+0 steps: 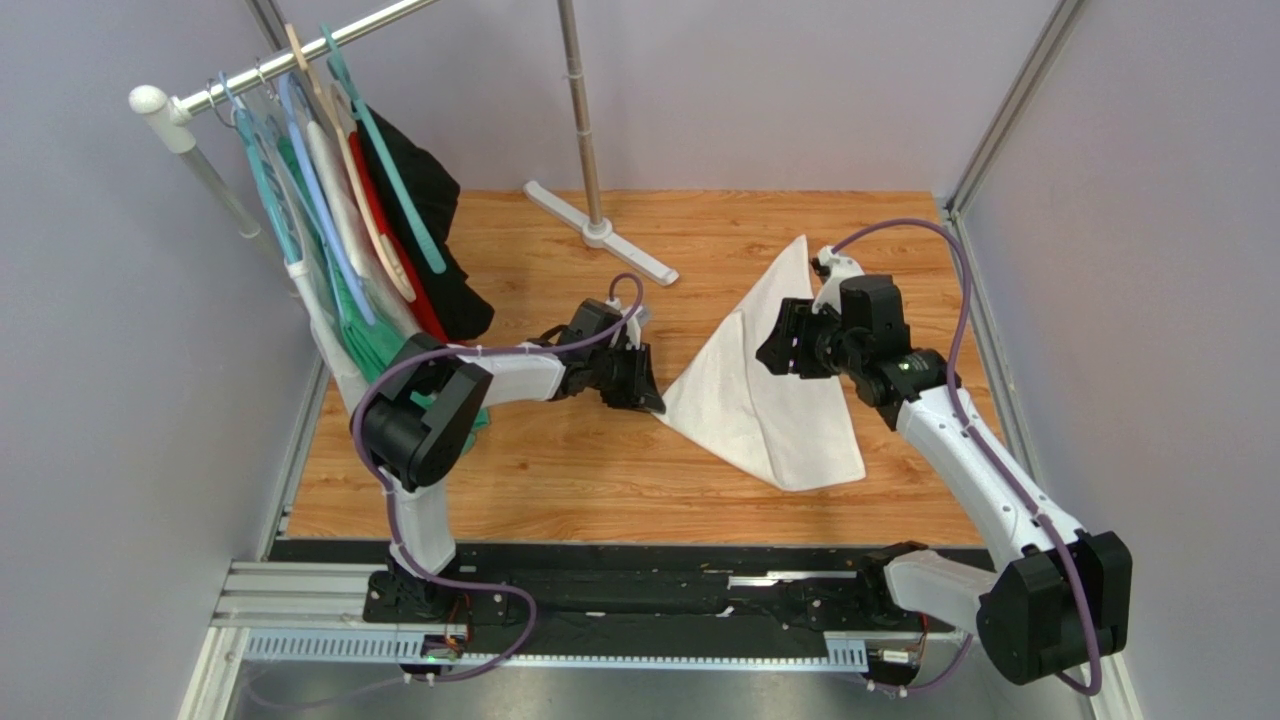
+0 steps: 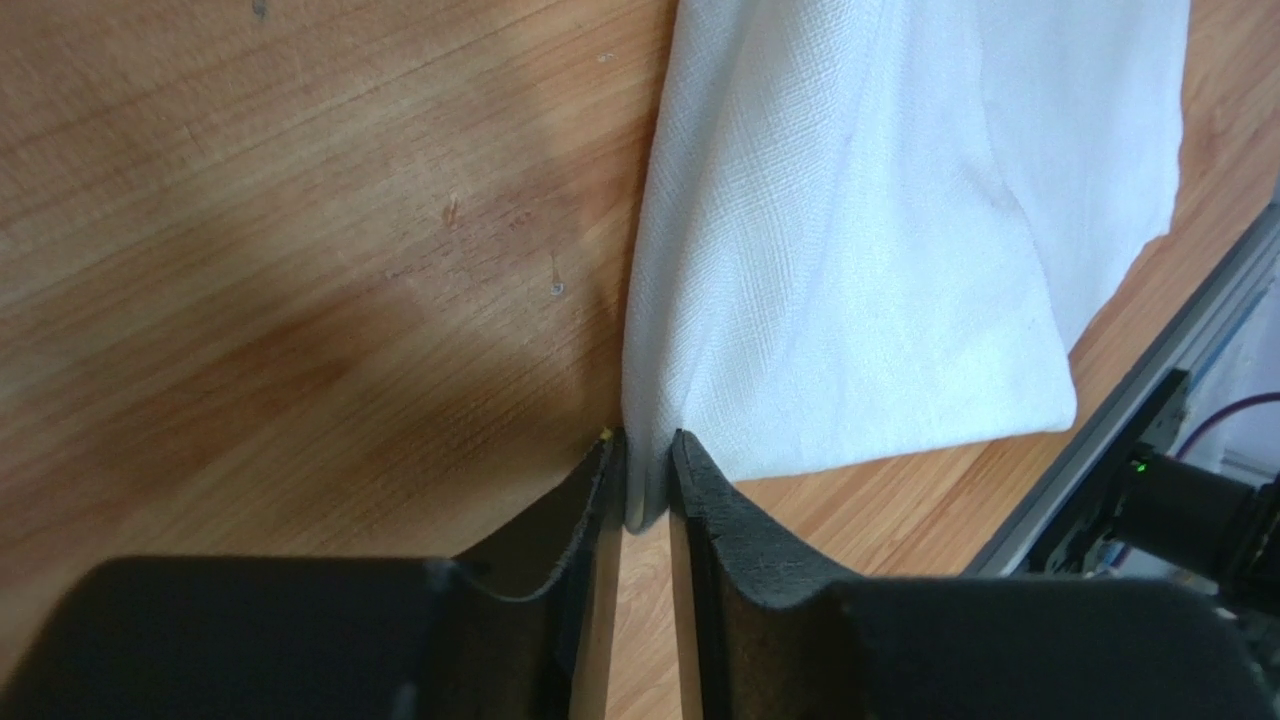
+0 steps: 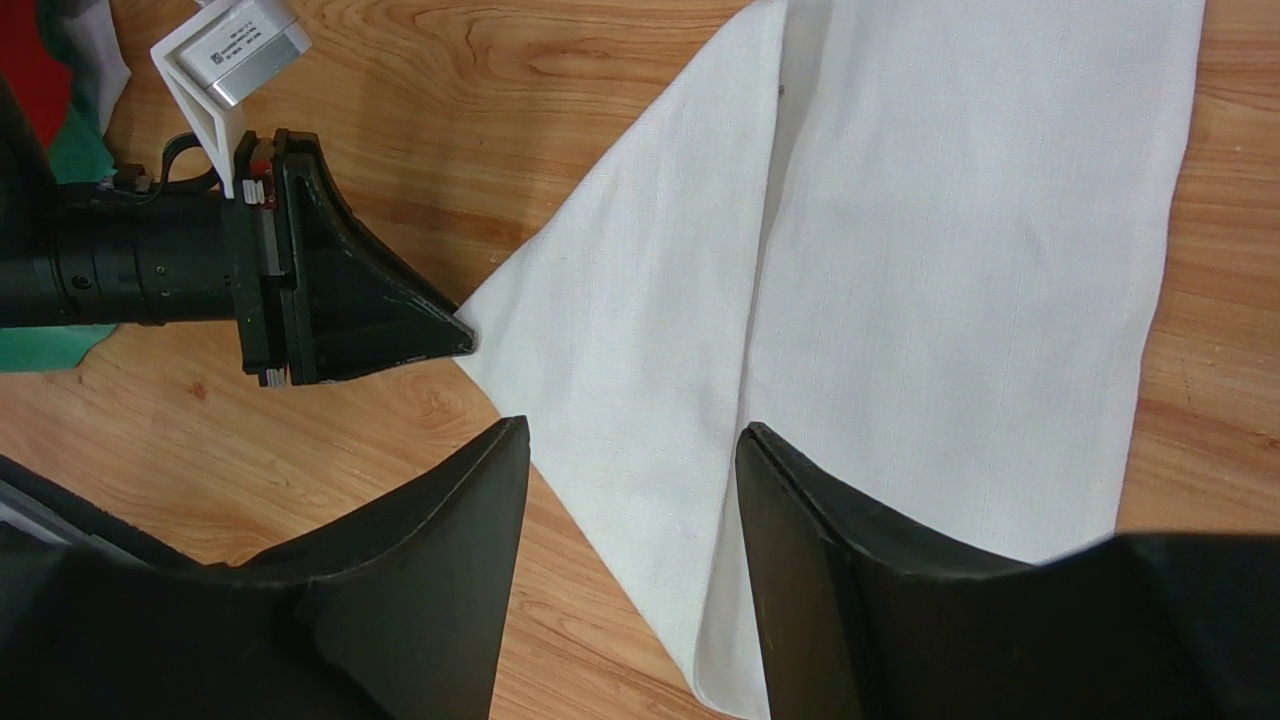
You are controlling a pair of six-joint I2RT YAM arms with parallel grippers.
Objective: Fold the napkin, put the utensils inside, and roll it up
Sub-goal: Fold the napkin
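Here the napkin (image 1: 766, 393) lies folded on the table (image 1: 571, 468), a rough triangle of soft white cloth with one point toward the far edge, one toward the left arm and a blunter end nearest the right arm's base. Up close in the left wrist view, the napkin (image 2: 842, 270) shows a fine cross-hatched weave and a few shallow wrinkles. In the right wrist view a straight layer edge runs the length of the napkin (image 3: 917, 270), marking where one ply overlaps another. The left gripper (image 1: 652, 399) sits low at the cloth's left point. Its matte black, wedge-shaped fingers (image 2: 721, 518) have the very tip of that corner between them, the pads meeting the fabric on both sides, so the left gripper (image 2: 646, 444) is pinched on the napkin's corner. The right gripper (image 1: 775, 354) hangs over the middle of the cloth. Its broad dark fingers (image 3: 842, 540) stand well apart with nothing between them, and the right gripper (image 3: 631, 432) looks down on white fabric and bare wood. The tabletop is warm, orange-brown plank laminate with visible grain. At the far left, coloured plastic hangers (image 1: 323, 165) carrying garments crowd a white rail (image 1: 226, 93), and a slim metal stand (image 1: 589, 165) rises from a flat white foot.
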